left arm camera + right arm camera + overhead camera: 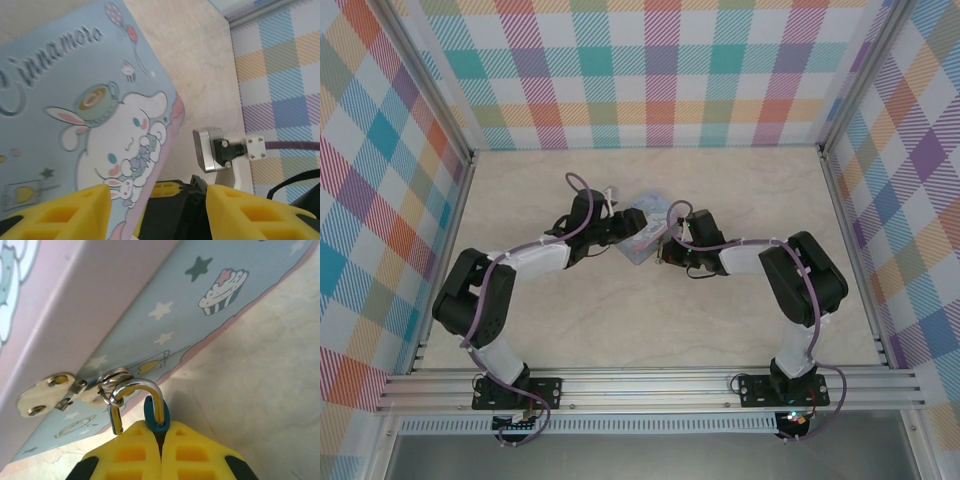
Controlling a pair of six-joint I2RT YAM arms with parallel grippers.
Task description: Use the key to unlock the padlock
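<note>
The padlock [156, 420] has a small teal body that is pinched between the yellow fingers [130, 455] of my right gripper [161, 440], which is shut on it. Its silver shackle [142, 386] loops through the ring of the hasp [112, 377] on the light-blue cartoon tin [150, 315]. One shackle leg sits in the body and the other leg's end [116, 427] hangs free beside it. The key is hidden. My left gripper [157, 212] is open, with nothing between its yellow fingers [75, 212].
The tin [645, 232] stands mid-table between both grippers, the left gripper [617, 228] on its left and the right gripper [665, 247] on its right. The right wrist's silver camera [209, 149] sits close behind the tin. Checked walls [660, 70] enclose the beige tabletop [650, 330].
</note>
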